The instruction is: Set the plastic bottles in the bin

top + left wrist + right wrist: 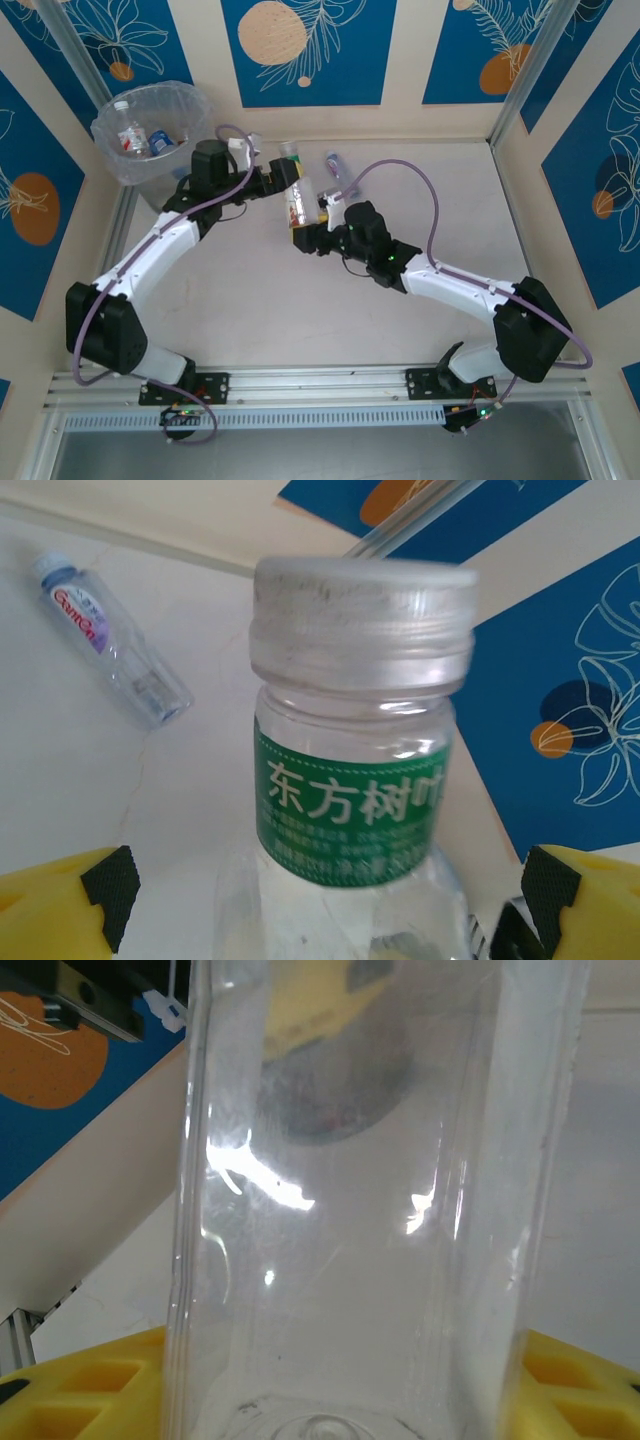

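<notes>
My right gripper point(303, 232) is shut on the base of a clear plastic bottle point(297, 203) with a white cap and a reddish label, holding it above the table's middle. In the right wrist view the bottle's clear body point(360, 1210) stands between the yellow fingers point(90, 1385). My left gripper point(285, 178) is open around the bottle's upper part. In the left wrist view its white cap and green neck band point(350, 790) sit between the wide-apart fingers point(60, 905). The bin point(118, 160) stands at the far left corner with bottles point(127, 128) inside.
Another small bottle point(335, 170) with a purple label lies on the table just beyond the grippers; the left wrist view has it at its upper left point(110, 640). Blue-patterned walls close in the table on three sides.
</notes>
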You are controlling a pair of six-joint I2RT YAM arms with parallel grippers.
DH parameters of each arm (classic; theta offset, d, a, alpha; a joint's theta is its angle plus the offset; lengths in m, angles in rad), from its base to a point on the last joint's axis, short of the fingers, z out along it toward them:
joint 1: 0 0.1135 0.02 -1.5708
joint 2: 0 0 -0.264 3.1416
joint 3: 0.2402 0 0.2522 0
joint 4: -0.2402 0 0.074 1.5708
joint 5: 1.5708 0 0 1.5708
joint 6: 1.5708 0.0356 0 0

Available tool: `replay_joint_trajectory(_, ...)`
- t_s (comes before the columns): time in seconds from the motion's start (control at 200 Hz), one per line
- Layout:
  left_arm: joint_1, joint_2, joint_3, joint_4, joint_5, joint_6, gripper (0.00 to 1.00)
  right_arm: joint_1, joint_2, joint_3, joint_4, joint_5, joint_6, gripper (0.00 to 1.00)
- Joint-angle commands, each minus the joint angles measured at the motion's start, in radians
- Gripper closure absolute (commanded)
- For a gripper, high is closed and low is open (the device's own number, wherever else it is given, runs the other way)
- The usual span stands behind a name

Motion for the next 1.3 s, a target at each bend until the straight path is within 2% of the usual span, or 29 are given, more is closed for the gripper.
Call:
replay_joint_trajectory(0.0, -0.039, 0.018, 0.054, -0.045, -0.021, 0.033, 0.01, 0.013, 0.013, 0.026, 0.015, 0.055, -0.032, 0.49)
replay_joint_trajectory(0.16, -0.106, 0.022, 0.093, -0.169, -0.175, 0.158, 0.04, 0.027, 0.013, 0.024, 0.01, 0.077, -0.055, 0.48)
replay_joint_trajectory(0.34, -0.126, 0.036, 0.111, -0.19, -0.193, 0.194, 0.1, 0.031, 0.013, 0.028, 0.004, 0.062, -0.097, 0.48)
replay_joint_trajectory(0.485, -0.12, 0.027, 0.137, -0.223, -0.252, 0.237, 0.05, 0.036, 0.012, 0.033, -0.02, 0.073, -0.126, 0.48)
replay_joint_trajectory(0.635, -0.102, 0.081, 0.258, -0.349, -0.298, 0.31, 0.09, 0.036, 0.011, 0.033, -0.045, 0.06, -0.158, 0.48)
replay_joint_trajectory(0.74, -0.095, 0.109, 0.294, -0.337, -0.288, 0.317, 0.14, 0.037, 0.008, 0.033, -0.05, 0.049, -0.175, 0.48)
replay_joint_trajectory(0.94, -0.092, 0.145, 0.313, -0.297, -0.286, 0.301, 0.31, 0.038, 0.003, 0.032, -0.053, 0.049, -0.176, 0.48)
replay_joint_trajectory(1.13, -0.083, 0.121, 0.283, -0.286, -0.364, 0.306, 0.35, 0.038, -0.003, 0.027, -0.057, 0.05, -0.186, 0.48)
replay_joint_trajectory(1.295, -0.037, 0.075, 0.219, -0.187, -0.351, 0.229, 0.36, 0.037, -0.001, 0.021, -0.059, 0.04, -0.187, 0.49)
